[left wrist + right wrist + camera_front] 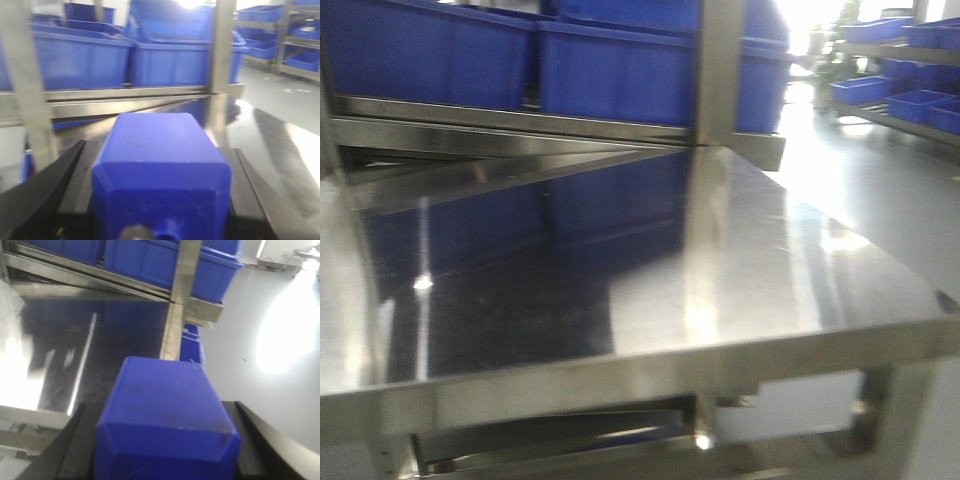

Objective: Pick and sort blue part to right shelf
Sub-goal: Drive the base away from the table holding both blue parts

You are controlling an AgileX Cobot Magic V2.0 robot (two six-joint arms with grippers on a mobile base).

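Steel desk (pixel 750 270), blue bins (pixel 610 70) on shelf (pixel 520 120) behind desk, L gripper (pixel 159 147) over desk, level, facing bins, blue part (pixel 160 165) btwn its black fingers (pixel 35 195), R gripper (pixel 160 404) tilted down over desk's right edge, same w/ another blue part (pixel 165 410), can't tell if either is clamped.

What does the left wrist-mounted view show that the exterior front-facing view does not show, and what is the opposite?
Only the left wrist view: a blue block close to the lens, between two dark fingers; whether they grip it is unclear.
Only the front view: the front edge of the steel tabletop and the frame below it.
Both: blue bins on a steel shelf, an upright steel post, and far racks with more blue bins at the right.
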